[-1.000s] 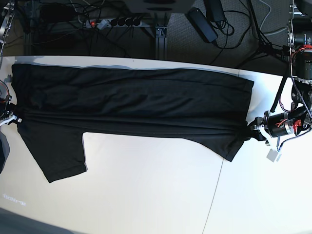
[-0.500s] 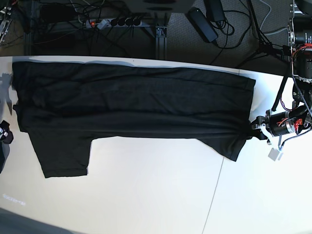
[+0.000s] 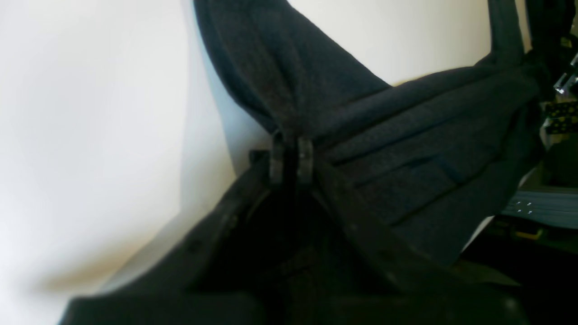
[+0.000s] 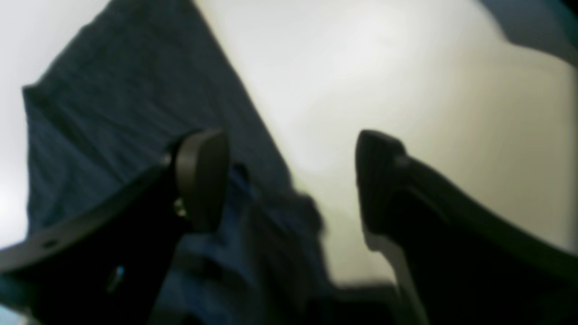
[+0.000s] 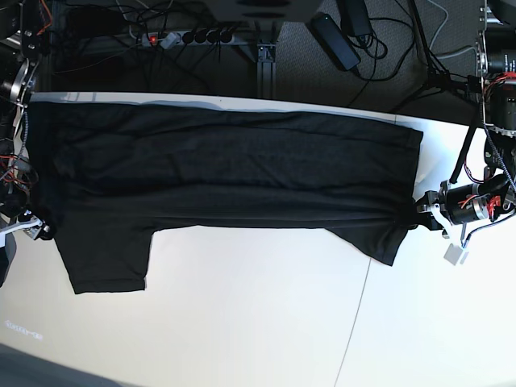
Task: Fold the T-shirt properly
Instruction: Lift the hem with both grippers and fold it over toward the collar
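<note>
Base: T-shirt (image 5: 226, 169) plain black, no readable print; left claw (image 3: 291, 158) pinching hem.

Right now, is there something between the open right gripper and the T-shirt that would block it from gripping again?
Nothing visible. The right gripper hangs open directly over the T-shirt edge, with only bare table beside it.

The right gripper (image 4: 289, 180) stood wide apart, nothing between its two dark fingers (image 4: 201, 176). The dark T-shirt (image 4: 117, 117) lay below the one on the view's left, spread over the pale surface (image 4: 406, 81).
</note>
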You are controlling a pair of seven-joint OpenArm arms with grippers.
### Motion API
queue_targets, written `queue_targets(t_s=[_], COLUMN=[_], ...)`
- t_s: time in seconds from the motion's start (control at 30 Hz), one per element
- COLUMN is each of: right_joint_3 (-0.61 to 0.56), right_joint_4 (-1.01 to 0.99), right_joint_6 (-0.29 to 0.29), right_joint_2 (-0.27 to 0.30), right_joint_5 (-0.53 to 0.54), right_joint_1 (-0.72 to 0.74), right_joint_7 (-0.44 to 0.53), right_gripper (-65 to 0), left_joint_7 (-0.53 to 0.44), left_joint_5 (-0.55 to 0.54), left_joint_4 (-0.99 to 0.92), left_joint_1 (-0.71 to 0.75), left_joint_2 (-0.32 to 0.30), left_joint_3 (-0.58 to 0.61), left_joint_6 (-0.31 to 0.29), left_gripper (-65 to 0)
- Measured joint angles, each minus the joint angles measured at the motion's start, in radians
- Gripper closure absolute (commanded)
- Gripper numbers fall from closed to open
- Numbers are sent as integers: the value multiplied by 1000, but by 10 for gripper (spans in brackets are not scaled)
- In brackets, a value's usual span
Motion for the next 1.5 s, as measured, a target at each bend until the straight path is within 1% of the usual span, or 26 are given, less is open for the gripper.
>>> queue_targets(t_s=[0.33, 0.43, 0.47, 0.5, 0.53, 0.57, 0.63, 0.7, 0.77, 0.83, 0.87, 0.9, 0.97, 1.03, 1.1, 1.17, 1.23, 1.27, 1.37, 1.43, 1.5], right_joint_3=[3, 3, 3, 3, 3, 3, 3, 3, 3, 2, 2, 0, -2, -4, -4, -3, -3, -3, -5, -4, 11], right_joint_4=[6, 7, 8, 9, 11, 13, 20, 35, 60, 103, 129, 154, 220, 291, 363, 428, 485, 513, 602, 662, 715], right_joint_6=[-1, -1, -1, -1, -1, -1, -1, -1, 0, 2, 4, 5, 5, 5, 5, 6, 7, 7, 8, 9, 10], right_joint_2=[-132, -161, -168, -172, -174, -175, -175, -174, -173, -170, -167, -161, -144, -109, -63, -18, 13, 24, 45, 66, 76], right_joint_5=[-16, -19, -18, -19, -19, -19, -27, -26, -34, -42, -35, -14, 80, 155, 209, 213, 223, 234, 277, 292, 293], right_joint_1=[16, 19, 21, 21, 21, 21, 17, 11, 9, 6, 3, -2, -16, -30, -56, -94, -144, -168, -231, -275, -323], right_joint_7=[40, 39, 40, 34, 23, 15, -4, -6, -39, -92, -136, -191, -267, -312, -319, -321, -347, -370, -394, -401, -409], right_gripper=[-436, -429, -402, -352, -281, -195, 0, 0, 0, 0, 0, 0, 0, 0, 0, 0, 0, 0, 0, 0, 0], left_joint_7=[0, 0, 0, 0, 0, 0, 0, 0, 0, 29, 46, 69, 104, 122, 131, 129, 142, 147, 146, 144, 147], left_joint_5=[-1, -1, -1, -1, 0, 0, -2, -2, -7, -58, -85, -108, -144, -175, -194, -208, -214, -220, -224, -224, -224], left_joint_4=[0, 0, 0, 0, 0, 0, 0, 0, 0, 0, 2, 9, 39, 84, 141, 194, 236, 256, 319, 357, 378], left_joint_1=[0, 0, 0, 0, 0, 0, 0, 0, 0, 0, 0, 1, 4, 6, 18, 46, 88, 109, 159, 188, 213], left_joint_2=[0, 0, 0, 0, 0, 0, 0, 0, 0, 0, -1, -2, -16, -43, -76, -111, -139, -149, -166, -166, -165], left_joint_3=[0, 0, 0, 0, 0, 0, 0, 0, 0, 0, 0, 0, 1, 1, 1, 0, 0, 1, 1, 1, 2], left_joint_6=[0, 0, 0, 0, 0, 0, 0, 0, 0, 0, 0, 0, -1, -1, -1, -1, -1, -1, -1, 0, -1], left_gripper=[0, 0, 0, 0, 0, 0, 0, 0, 0, 0, 0, 0, 0, 0, 0, 0, 0, 0, 0, 0, 0])
